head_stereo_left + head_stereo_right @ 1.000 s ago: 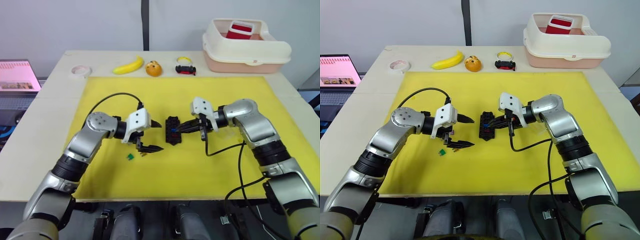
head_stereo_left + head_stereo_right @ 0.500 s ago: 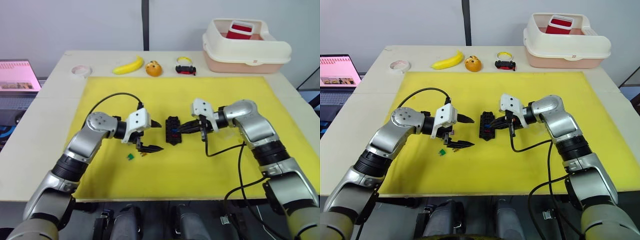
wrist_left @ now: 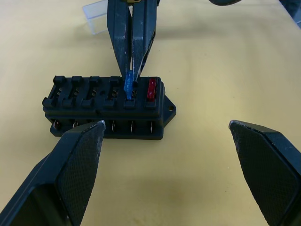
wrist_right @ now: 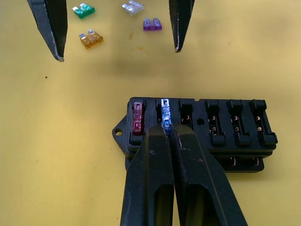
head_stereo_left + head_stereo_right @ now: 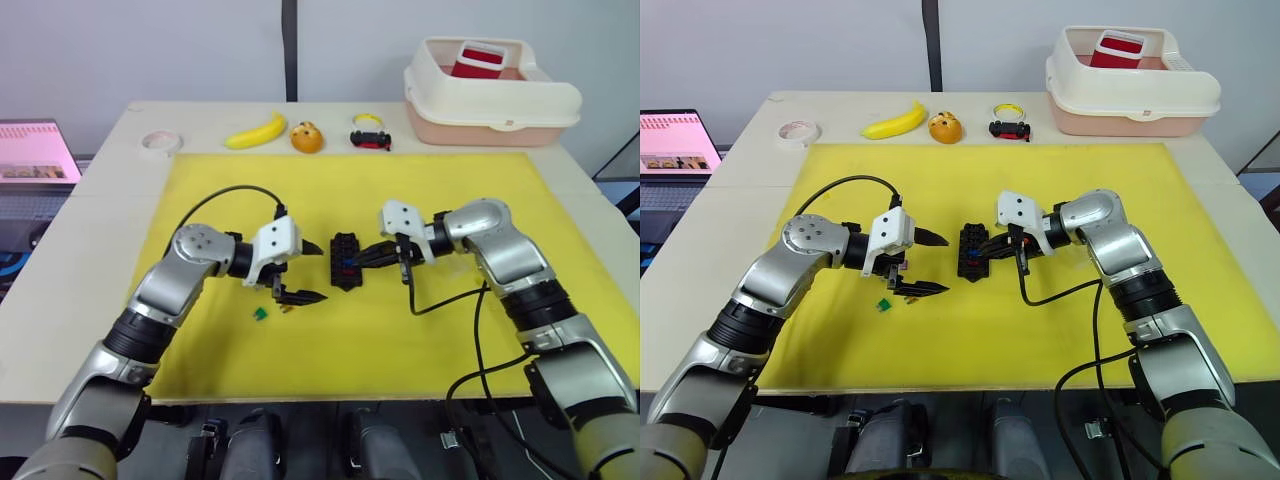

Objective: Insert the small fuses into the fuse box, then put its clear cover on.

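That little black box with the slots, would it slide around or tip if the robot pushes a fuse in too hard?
The fuse box looks small, probably light, and rests loose on the smooth yellow mat, so it may well slide. Tipping seems less likely: it sits low and wide. The right gripper presses the blue fuse from above, which likely steadies it.

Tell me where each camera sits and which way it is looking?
Left eye view: on the head, looking forward and down at the yellow mat; both arms show, left gripper open.
Right eye view: beside it on the head, same scene, same arms.
Left wrist view: on the left wrist, looking along its fingers at the fuse box.
Right wrist view: on the right wrist, looking along the right gripper pinching a blue fuse.
Shared: both wrist views show the red fuse seated in the fuse box.
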Robot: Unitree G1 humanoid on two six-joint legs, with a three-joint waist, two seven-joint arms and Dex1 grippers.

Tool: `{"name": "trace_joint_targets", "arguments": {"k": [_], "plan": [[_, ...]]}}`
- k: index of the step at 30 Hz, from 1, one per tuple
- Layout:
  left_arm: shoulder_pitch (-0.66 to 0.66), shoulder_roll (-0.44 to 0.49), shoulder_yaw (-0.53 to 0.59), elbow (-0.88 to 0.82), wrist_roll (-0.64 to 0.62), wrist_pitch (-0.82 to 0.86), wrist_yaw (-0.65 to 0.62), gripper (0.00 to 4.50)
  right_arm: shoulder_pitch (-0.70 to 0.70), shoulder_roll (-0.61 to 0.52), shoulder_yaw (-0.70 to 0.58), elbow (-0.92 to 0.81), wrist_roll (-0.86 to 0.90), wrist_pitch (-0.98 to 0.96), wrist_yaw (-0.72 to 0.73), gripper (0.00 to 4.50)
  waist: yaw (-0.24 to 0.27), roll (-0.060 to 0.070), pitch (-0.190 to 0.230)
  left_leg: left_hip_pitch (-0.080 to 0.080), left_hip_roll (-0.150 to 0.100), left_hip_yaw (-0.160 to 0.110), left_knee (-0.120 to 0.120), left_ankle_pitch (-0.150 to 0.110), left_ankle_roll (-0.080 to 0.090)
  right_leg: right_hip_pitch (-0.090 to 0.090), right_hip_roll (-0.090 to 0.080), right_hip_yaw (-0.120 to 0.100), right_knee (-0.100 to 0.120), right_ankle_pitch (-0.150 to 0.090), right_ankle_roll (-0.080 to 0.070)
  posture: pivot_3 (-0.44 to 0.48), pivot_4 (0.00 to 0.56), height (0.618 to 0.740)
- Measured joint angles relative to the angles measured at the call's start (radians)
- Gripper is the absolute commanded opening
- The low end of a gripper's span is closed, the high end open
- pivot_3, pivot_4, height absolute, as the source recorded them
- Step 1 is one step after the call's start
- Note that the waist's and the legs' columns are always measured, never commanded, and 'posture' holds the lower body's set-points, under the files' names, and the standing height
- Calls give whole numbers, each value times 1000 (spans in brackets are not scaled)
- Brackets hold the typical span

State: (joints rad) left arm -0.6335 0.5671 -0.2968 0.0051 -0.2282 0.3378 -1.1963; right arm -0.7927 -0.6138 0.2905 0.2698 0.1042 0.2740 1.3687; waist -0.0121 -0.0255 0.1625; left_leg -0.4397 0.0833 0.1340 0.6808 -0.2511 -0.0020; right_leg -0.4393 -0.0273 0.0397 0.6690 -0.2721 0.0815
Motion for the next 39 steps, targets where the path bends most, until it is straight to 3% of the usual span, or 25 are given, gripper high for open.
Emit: {"name": "trace_joint_targets", "arguments": {"k": [39], "plan": [[0,0,0,0,0,0,3,4425,-56,7,37,37,-39,-27,42,0,0,0,0,0,0,0,0,0,0,0,0,0,0,0,0,0,150,739]]}}
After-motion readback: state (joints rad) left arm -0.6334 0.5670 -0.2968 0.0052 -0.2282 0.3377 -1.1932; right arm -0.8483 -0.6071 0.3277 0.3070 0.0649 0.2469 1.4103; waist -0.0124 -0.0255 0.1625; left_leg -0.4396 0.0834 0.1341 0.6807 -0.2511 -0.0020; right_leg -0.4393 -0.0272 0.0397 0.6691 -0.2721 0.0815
